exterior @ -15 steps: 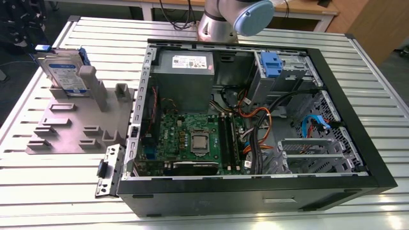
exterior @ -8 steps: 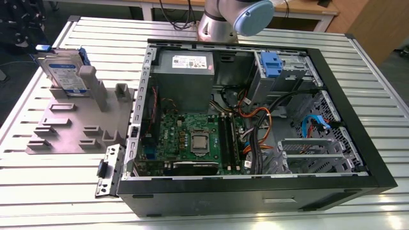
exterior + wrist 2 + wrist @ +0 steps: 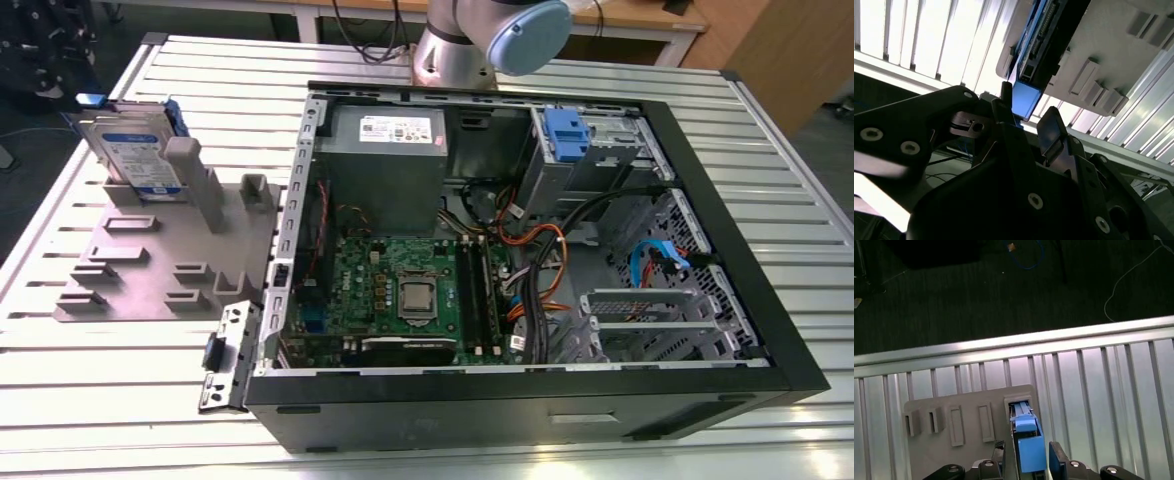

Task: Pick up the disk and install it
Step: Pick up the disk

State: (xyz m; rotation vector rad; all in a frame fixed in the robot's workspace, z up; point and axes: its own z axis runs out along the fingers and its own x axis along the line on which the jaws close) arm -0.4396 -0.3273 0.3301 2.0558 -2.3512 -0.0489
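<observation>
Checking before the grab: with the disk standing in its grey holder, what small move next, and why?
Probably close the gripper on the disk: its open fingers straddle the disk's blue end, a gap showing, disk upright in the grey holder.

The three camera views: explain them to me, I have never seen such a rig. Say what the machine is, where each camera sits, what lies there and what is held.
The machine is a robot arm with a two-fingered gripper. The exterior view looks from off the arm; both wrist views ride near the gripper. On the slatted metal table stand an open computer case and a grey holder. The disk stands upright in that holder. The open gripper straddles its blue end; nothing is held.
</observation>
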